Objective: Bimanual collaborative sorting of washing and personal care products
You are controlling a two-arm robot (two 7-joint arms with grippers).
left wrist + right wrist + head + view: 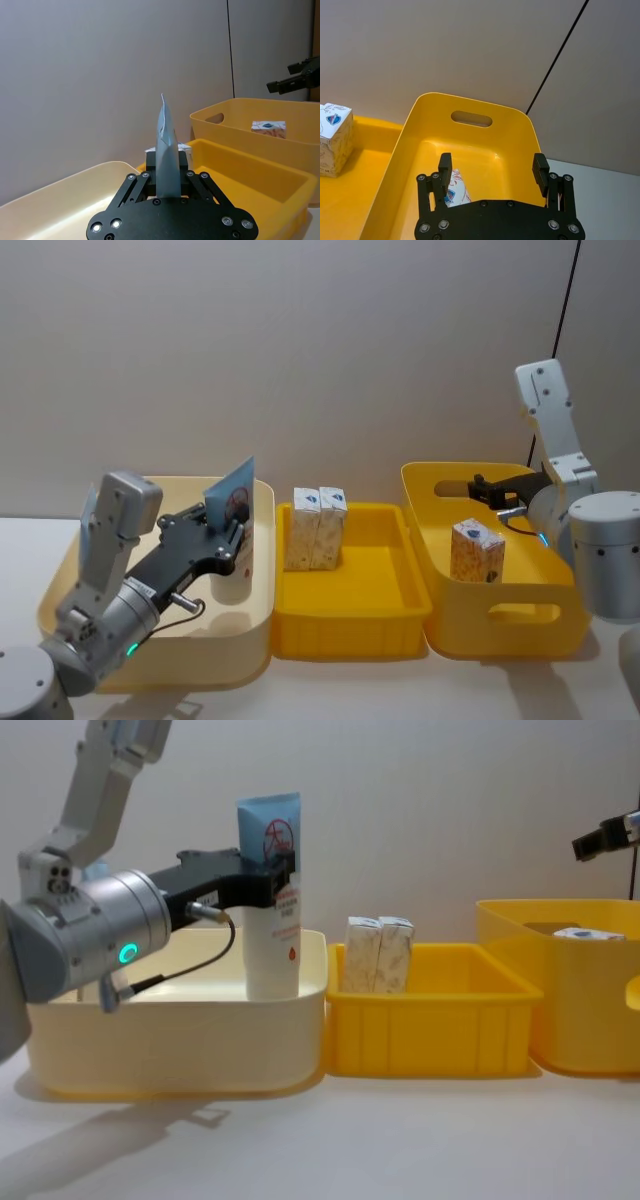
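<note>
I count two squeeze tubes [272, 950], three speckled boxes and three bins. My left claw [272, 880] is clamped on one tube about midway up and holds it upright, cap end down, over the cream bin [170, 665]. The tube is pale blue above and white below, with a red circled mark. Its print is too small to read, and in the chest view the bin wall hides its foot.

Two boxes [306, 528] [331, 526] stand touching at the back of the middle yellow tray [350, 635]. The third box [476, 550] stands in the right yellow bin [500, 635]. Each box top bears a blue oval emblem whose lettering I cannot make out. My right claw [492, 167] hangs above the right yellow bin with its fingers spread apart.
</note>
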